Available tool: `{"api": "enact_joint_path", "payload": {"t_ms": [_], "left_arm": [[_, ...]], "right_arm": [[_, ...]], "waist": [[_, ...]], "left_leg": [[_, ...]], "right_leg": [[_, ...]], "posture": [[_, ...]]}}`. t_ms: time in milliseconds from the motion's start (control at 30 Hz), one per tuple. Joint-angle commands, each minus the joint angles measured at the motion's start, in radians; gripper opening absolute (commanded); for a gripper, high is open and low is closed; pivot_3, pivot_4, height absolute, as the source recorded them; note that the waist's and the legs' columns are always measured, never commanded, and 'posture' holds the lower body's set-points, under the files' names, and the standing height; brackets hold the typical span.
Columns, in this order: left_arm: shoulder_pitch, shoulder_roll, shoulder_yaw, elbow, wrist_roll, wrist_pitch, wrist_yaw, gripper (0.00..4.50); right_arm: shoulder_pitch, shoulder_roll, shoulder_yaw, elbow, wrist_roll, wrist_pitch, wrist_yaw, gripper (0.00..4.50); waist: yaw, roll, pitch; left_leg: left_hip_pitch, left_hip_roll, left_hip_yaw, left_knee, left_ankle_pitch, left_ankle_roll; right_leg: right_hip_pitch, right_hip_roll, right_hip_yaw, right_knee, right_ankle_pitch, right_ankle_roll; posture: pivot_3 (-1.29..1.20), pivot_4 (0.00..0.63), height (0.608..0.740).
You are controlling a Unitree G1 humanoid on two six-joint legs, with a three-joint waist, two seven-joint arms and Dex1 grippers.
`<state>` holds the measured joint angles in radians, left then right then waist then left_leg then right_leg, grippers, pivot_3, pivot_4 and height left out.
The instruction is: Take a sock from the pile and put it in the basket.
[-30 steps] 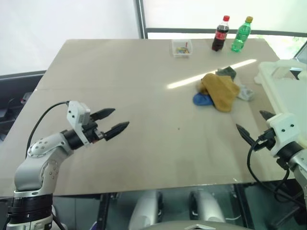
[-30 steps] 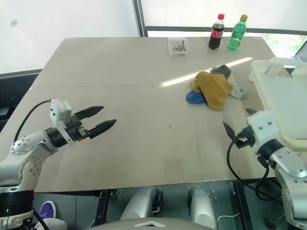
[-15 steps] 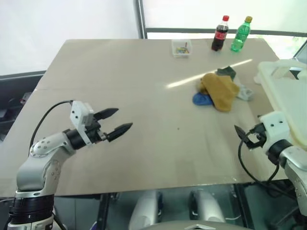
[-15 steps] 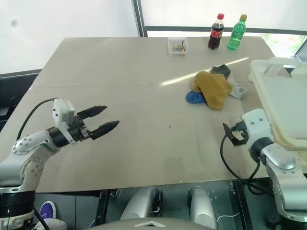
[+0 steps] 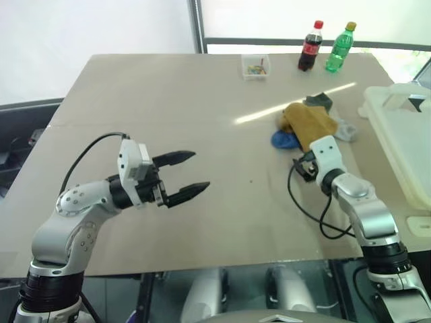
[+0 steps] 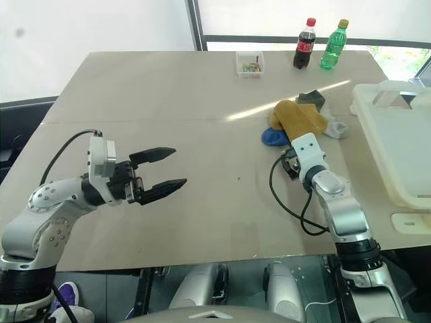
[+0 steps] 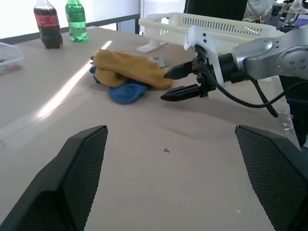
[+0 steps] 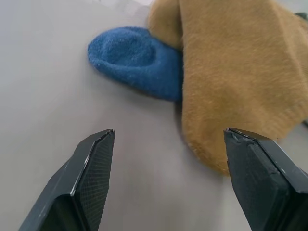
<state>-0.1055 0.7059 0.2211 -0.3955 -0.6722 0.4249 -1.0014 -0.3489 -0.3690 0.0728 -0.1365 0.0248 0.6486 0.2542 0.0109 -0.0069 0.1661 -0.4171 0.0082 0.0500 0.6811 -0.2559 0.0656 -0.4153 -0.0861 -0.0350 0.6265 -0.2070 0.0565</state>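
I've swung my right gripper (image 7: pixel 175 83) in from the table edge; its fingers are parted and empty just short of the pile (image 5: pixel 306 124), near the mustard sock (image 8: pixel 240 72). Left gripper (image 5: pixel 185 176) hangs wide open mid-table. The basket (image 5: pixel 404 134) waits right of the pile, so the grab is next.

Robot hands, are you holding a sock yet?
No, nothing is held. The right gripper is open just short of the mustard-yellow sock on the pile, not touching it. The left gripper is open over bare table.
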Motion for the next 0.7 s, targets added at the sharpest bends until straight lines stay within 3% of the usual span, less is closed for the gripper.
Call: {"api": "enact_joint_path", "payload": {"t_ms": [33, 167, 433, 700], "left_arm": [[-0.002, -0.014, -0.013, -0.065, -0.011, -0.012, 0.021, 4.5], [-0.001, -0.025, -0.021, -0.077, -0.009, -0.012, 0.038, 4.5], [-0.002, -0.023, -0.006, -0.087, -0.019, -0.012, 0.066, 4.5], [0.018, -0.022, 0.005, -0.093, -0.009, -0.026, 0.077, 4.5]], "right_arm": [[-0.048, 0.009, -0.017, 0.029, -0.02, -0.042, -0.023, 3.71], [-0.072, 0.013, -0.018, 0.086, -0.038, -0.08, -0.028, 3.71], [-0.084, 0.038, -0.023, 0.174, -0.033, -0.121, -0.021, 0.01], [-0.102, 0.069, -0.033, 0.179, -0.005, -0.11, 0.003, 0.01]], "waist": [[-0.001, 0.0, 0.0], [-0.002, 0.0, 0.0], [-0.005, 0.0, 0.0], [-0.022, 0.0, 0.0]], "left_leg": [[0.0, 0.0, 0.0, 0.0, 0.0, 0.0], [0.001, 0.0, 0.0, 0.0, 0.0, 0.0], [0.001, 0.0, 0.0, 0.0, 0.0, 0.0], [0.001, 0.0, 0.0, 0.0, 0.0, 0.0]], "right_leg": [[0.0, 0.0, 0.0, 0.0, 0.0, 0.0], [0.0, 0.001, 0.0, 0.001, 0.0, 0.0], [0.0, 0.001, 0.0, 0.0, 0.0, 0.0], [0.0, 0.001, 0.0, 0.001, 0.0, 0.0]], "posture": [[0.0, 0.15, 0.732], [0.0, 0.15, 0.732], [0.0, 0.15, 0.732], [0.0, 0.15, 0.732]]}}
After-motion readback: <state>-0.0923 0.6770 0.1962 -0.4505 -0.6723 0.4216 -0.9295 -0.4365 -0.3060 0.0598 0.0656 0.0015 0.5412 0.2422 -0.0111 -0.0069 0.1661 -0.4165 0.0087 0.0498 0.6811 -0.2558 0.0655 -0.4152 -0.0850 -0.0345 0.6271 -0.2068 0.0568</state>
